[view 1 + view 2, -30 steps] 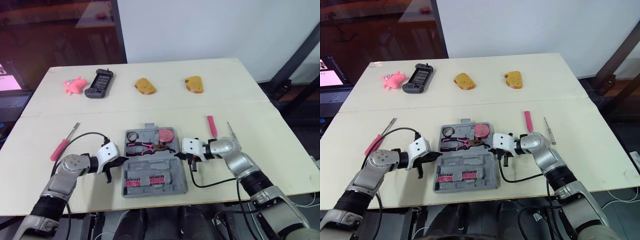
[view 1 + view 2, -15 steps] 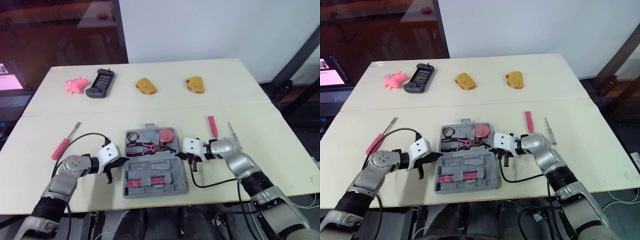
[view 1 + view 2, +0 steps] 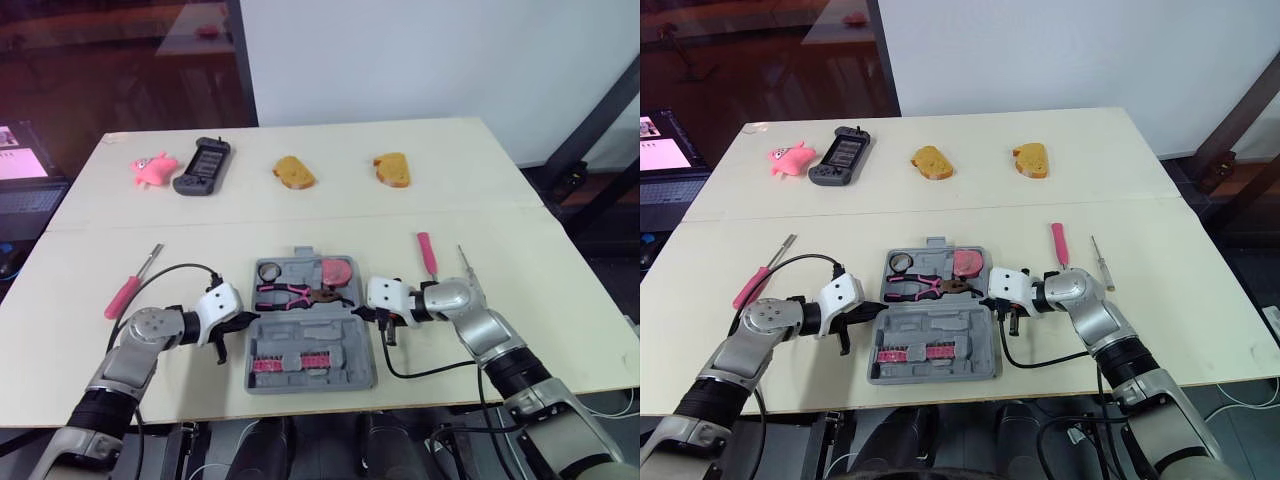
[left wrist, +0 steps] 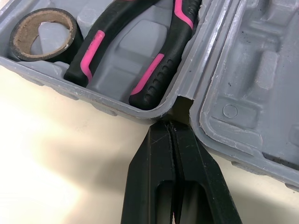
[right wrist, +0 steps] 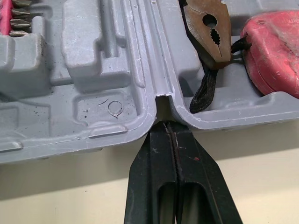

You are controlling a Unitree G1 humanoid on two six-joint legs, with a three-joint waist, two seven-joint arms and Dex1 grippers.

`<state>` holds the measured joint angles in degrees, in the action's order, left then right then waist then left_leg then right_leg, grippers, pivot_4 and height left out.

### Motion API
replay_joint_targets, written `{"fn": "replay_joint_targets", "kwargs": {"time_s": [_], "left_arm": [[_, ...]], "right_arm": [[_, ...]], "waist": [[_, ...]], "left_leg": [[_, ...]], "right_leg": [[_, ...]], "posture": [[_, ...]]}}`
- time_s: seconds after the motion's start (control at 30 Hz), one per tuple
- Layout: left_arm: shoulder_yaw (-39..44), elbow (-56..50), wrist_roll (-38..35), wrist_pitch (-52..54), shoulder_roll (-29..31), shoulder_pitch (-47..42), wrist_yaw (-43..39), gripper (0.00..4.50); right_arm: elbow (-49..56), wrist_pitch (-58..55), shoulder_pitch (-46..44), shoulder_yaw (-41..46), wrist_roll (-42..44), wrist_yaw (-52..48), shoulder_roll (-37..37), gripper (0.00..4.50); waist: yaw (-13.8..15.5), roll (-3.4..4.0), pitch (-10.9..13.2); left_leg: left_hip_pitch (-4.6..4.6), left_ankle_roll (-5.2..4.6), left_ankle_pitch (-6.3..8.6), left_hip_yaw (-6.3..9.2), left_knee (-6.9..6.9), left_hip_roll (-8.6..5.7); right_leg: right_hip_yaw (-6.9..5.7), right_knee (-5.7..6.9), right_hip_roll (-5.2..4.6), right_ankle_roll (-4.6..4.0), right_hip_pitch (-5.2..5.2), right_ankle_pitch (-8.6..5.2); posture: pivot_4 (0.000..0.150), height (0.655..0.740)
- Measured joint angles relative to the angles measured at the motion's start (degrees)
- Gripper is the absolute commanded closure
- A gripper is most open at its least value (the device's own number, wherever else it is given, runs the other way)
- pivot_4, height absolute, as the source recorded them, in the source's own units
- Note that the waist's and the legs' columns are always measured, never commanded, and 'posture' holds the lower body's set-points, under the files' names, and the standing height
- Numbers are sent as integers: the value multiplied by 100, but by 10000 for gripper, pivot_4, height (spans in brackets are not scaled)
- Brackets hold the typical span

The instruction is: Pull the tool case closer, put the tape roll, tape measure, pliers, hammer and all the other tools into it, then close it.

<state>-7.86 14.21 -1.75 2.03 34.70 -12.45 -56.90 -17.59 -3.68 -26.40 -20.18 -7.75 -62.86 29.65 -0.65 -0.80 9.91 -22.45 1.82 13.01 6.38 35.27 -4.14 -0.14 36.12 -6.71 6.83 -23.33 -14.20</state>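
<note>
Tool case (image 3: pixel 310 338): open, at the table's (image 3: pixel 520 215) 6 o'clock side.
Left hand (image 3: pixel 243 322): clenched, tips at the case's 9 o'clock hinge notch.
Right hand (image 3: pixel 365 314): clenched, tips at its 3 o'clock hinge notch.
Inside, 12 o'clock half: tape roll (image 3: pixel 267 271), pliers (image 3: pixel 290 294), tape measure (image 3: pixel 337 270).

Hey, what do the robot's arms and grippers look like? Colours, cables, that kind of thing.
The left arm and right arm are rounded silver-grey metal segments, with black bands between them. Each wrist carries a white boxy module. The left gripper and right gripper each have two flat, tapered black fingers with light scuffs. A thin black cable loops from each wrist.
</note>
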Motion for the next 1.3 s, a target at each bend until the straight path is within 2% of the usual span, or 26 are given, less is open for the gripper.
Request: {"fn": "replay_joint_targets", "kwargs": {"time_s": [0.3, 0.57, 0.63, 0.7, 0.9, 1.07, 1.2, 1.3], "left_arm": [[76, -38, -97, -105, 66, 126, 14, 44766], [1093, -194, -784, 82, 566, 634, -52, 44766], [1277, -273, -990, 87, 637, 768, -121, 39383], [1525, -294, -1138, 90, 807, 937, -184, 31667], [2549, -419, -1604, 89, 1186, 1687, -299, 166], [3581, -686, -2131, 148, 1249, 2585, -445, 166], [4203, -742, -2383, 324, 1266, 2977, -495, 166], [4766, -407, -2570, 375, 1275, 3227, -583, 166]], "right_arm": [[74, 89, 134, 77, 145, -41, 149, 45000], [569, 76, 732, 974, 938, -294, 951, 45000], [899, -60, 915, 1281, 1340, -355, 986, 39600], [1172, -229, 1113, 1601, 1708, -410, 1082, 31941], [1712, -614, 1927, 2717, 2527, -409, 1507, 297], [1710, -860, 2461, 3548, 3001, -333, 1658, 297], [1558, -876, 2650, 4059, 3195, -266, 1664, 297], [1475, -784, 2889, 4324, 3242, -213, 1664, 297]], "waist": [[-2, 0, 0], [-4, 1, 1], [-10, 1, 1], [-11, 0, 1], [6, 1, 2], [1, 0, 3], [8, 0, 3], [9, 0, 3]], "left_leg": [[0, 0, 0, 0, -1, 2], [-2, 0, 0, 1, -2, 10], [-3, 0, 1, 2, -5, 11], [-3, -1, 1, 2, -8, 12], [-5, -1, 2, -2, -6, 10], [-7, -2, 4, -5, -7, 13], [-7, -2, 4, -7, -5, 15], [-7, -2, 4, -7, -7, 16]], "right_leg": [[0, -1, -2, 0, 0, 0], [0, -1, -6, 0, -2, -1], [0, -3, -7, 0, -3, -1], [0, -5, -8, 0, -4, -1], [1, -13, -16, -20, -1, -14], [3, -16, -18, -25, -1, -17], [3, -19, -18, -27, 1, -18], [2, -24, -18, -27, 1, -20]], "posture": [[1500, 7400], [1500, 7400], [1500, 7400], [1500, 7400], [1500, 7400], [1500, 7400], [1500, 7400], [1500, 7400]]}}
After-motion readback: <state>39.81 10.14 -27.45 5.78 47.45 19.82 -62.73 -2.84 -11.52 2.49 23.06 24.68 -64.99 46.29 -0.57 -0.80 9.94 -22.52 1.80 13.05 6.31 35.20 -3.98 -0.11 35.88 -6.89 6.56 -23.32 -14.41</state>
